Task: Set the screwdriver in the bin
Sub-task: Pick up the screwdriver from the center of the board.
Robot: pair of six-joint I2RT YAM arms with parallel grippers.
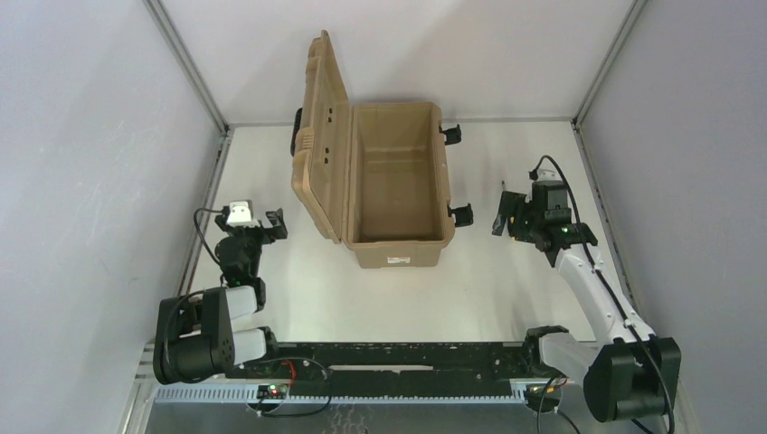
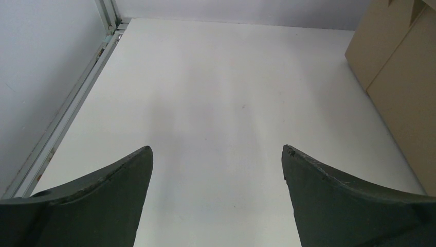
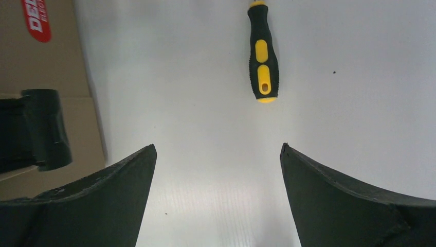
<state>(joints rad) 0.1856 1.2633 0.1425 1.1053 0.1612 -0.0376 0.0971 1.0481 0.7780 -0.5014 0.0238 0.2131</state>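
Bin: lid up; I see only bare floor inside.
Screwdriver: flat on desk, outside bin.
Left jaws, right jaws: spread wide, holding nothing.

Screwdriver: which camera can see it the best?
The right wrist view: the screwdriver lies on the table ahead of the open right gripper, its yellow-and-black handle big and clear. The top view shows at most a tiny dark sliver near that gripper. The left wrist view shows none of it.

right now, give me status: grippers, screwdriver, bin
Both open: left gripper over table, right gripper short of screwdriver, lying flat, ungripped. Lid up on bin. Its black latch beside right gripper.
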